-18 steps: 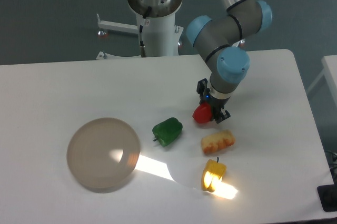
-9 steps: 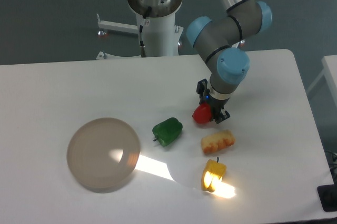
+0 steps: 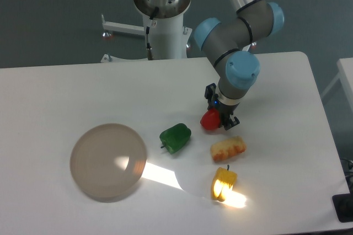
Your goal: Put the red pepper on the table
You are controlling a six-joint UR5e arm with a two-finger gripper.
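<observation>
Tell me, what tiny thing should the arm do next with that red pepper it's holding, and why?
Probably lower it, then open the hand and let go. The red pepper sits between its fingers, lifted clear of the white table, over a bare patch apart from the green pepper and the orange-yellow piece. It is not down yet, so lowering it first would be safer.

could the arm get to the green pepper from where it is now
Probably yes. The green pepper lies in the open on the table, with nothing over it. But the gripper looks shut on the red pepper, so it would have to release that first.
</observation>
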